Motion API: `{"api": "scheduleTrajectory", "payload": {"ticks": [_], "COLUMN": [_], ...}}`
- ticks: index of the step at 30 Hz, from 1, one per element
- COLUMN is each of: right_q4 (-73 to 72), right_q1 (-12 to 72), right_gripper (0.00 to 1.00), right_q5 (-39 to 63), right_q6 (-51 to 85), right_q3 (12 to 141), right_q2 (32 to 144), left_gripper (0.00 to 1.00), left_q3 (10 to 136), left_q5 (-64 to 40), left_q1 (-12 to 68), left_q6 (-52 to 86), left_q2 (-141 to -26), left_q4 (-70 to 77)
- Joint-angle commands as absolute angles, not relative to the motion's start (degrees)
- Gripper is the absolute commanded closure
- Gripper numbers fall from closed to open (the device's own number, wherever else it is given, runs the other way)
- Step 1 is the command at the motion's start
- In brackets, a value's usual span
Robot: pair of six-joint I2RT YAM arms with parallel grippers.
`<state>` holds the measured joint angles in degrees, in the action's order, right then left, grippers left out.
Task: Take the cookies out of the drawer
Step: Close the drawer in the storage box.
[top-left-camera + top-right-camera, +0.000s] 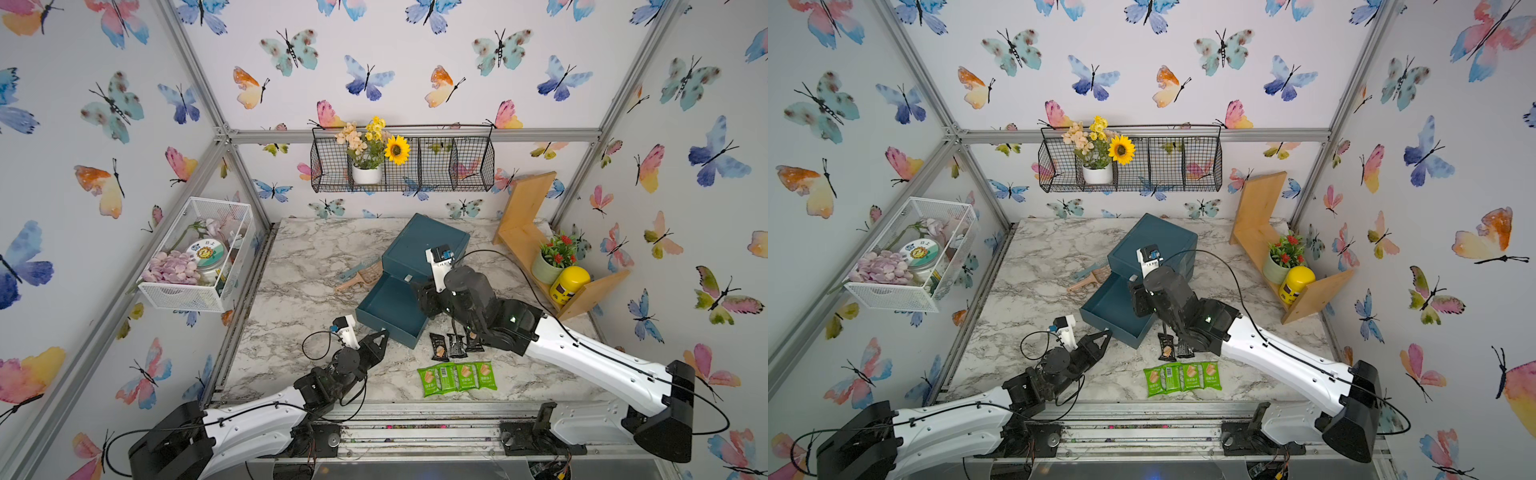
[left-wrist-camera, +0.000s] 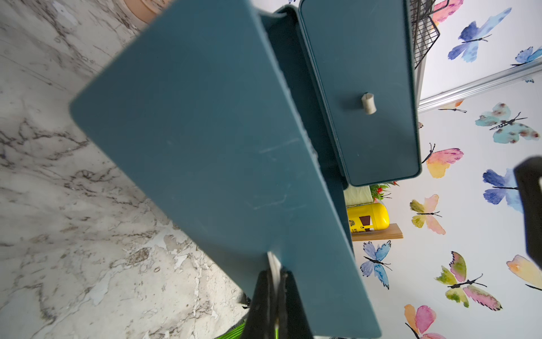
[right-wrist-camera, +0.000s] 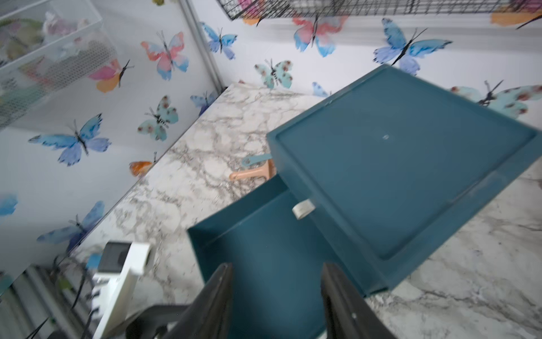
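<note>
The teal drawer point(image 1: 386, 305) point(image 1: 1106, 301) stands pulled out of its teal cabinet point(image 1: 424, 245), and its inside point(image 3: 264, 234) shows bare in the right wrist view. My left gripper point(image 1: 384, 332) point(image 2: 275, 271) is shut on the white tab handle point(image 2: 273, 259) of the drawer front point(image 2: 205, 132). Above the drawer's right side my right gripper point(image 3: 277, 267) hangs open with nothing between its fingers. The cookies lie on the table in front of the drawer: three black packets point(image 1: 455, 345) point(image 1: 1168, 348) and, nearer the front edge, several green packets point(image 1: 457, 377) point(image 1: 1181, 377) in a row.
Pink and teal scoops point(image 1: 359, 274) lie left of the cabinet. A wooden shelf point(image 1: 590, 295) at the right holds a potted plant point(image 1: 555, 257) and a yellow jar point(image 1: 569, 284). A white mesh basket point(image 1: 183, 297) hangs on the left wall, a wire basket point(image 1: 457, 164) on the back wall.
</note>
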<state>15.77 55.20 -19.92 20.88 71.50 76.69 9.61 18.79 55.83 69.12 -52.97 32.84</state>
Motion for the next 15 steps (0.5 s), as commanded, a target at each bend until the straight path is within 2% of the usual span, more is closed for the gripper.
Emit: {"api": "scheduleTrajectory", "payload": {"ticks": [1, 5, 15], "right_q4": [14.2, 15.8, 18.9], "right_q1": [50.6, 45.1, 42.1], "right_gripper": [0.49, 0.53, 0.61], "right_q5": [-20.5, -17.6, -15.0], "right_q6": [16.7, 17.4, 19.5], "right_q3": [76.1, 79.1, 79.3], "right_q2": [80.3, 84.8, 90.1], "left_gripper": [1.0, 1.0, 1.0], "left_q3": [11.3, 12.3, 16.3], "left_q5": [18.6, 18.1, 17.0], "left_q1": [55.5, 55.5, 54.3], "left_q6": [67.4, 66.8, 63.9], "left_q2": [-53.6, -55.1, -60.8], "left_q4": [35.0, 36.4, 40.1]}}
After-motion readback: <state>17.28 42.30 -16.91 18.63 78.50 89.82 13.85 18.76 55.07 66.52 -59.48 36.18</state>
